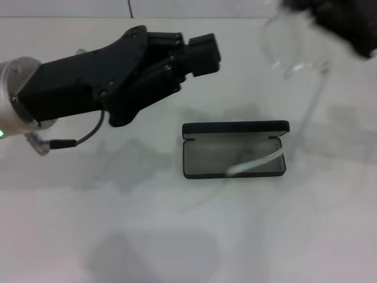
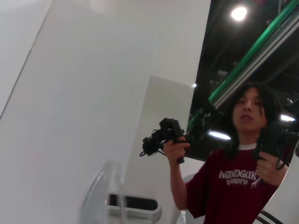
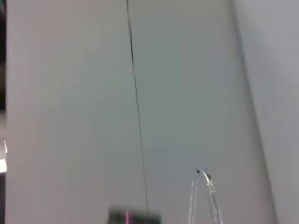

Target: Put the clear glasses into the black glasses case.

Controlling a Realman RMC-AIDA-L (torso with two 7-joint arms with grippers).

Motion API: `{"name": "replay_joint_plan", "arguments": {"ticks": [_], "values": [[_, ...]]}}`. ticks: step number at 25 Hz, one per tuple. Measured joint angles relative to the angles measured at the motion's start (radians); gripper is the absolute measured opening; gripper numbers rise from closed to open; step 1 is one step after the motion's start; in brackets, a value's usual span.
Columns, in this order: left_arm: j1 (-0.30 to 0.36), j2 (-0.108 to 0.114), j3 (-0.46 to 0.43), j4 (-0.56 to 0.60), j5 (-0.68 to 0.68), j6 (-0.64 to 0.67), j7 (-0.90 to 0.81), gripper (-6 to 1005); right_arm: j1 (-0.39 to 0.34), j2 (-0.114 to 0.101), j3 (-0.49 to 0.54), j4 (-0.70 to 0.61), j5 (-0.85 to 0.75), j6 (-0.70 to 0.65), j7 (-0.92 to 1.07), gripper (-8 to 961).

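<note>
White table (image 1: 70, 236): black glasses case (image 1: 234, 150) lengthwise left-right

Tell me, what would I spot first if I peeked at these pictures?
Probably the big black left gripper, stretched over the white table from the left. Next, the black glasses case, lying open in the middle with its grey inside showing. Look hard at the top right: the clear glasses hang in the air under the right gripper, one thin arm hanging high above the case.

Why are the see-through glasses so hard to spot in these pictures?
Head view: the clear glasses are motion-blurred and pale against the white table, under the smeared right claw. Right wrist view: only thin temple tips show. Left wrist view: a faint blur.
</note>
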Motion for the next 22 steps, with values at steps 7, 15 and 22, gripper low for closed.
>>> {"name": "replay_joint_plan", "arguments": {"ticks": [7,15,22], "values": [[0.027,0.001,0.01,0.0,-0.02,0.03,0.036,70,0.015,-0.025,0.233,0.163,0.176,-0.228,0.067,67],[-0.058,-0.012,0.223,-0.055,-0.083,0.028,0.135,69,0.074,0.002,0.241,0.336,0.329,-0.281,-0.046,68],[-0.147,-0.017,0.377,-0.122,-0.215,0.012,0.235,69,0.188,0.011,0.142,0.512,0.329,-0.268,-0.241,69]]}}
